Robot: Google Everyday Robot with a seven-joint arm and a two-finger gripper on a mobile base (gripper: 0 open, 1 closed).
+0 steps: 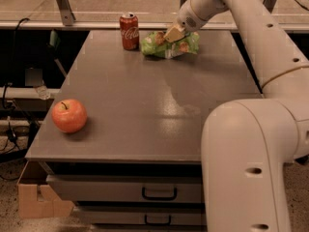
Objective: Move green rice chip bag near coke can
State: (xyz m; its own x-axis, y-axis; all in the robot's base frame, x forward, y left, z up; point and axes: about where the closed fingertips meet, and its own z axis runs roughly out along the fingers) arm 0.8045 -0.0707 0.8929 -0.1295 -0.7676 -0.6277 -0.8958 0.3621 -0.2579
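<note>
The green rice chip bag point(164, 46) is at the far edge of the grey table point(145, 105), just right of the red coke can point(129, 31), with a narrow gap between them. My gripper point(173, 35) is shut on the top of the bag, its tan fingers pinching the crinkled foil. The bag hangs at the table surface; I cannot tell whether it touches. My white arm reaches in from the right and covers the near right of the view.
A red apple point(69, 115) sits near the table's front left corner. Drawers with black handles point(159, 194) are below the tabletop. A rail and metal posts run behind the table's far edge. A cardboard box point(41, 202) is on the floor at left.
</note>
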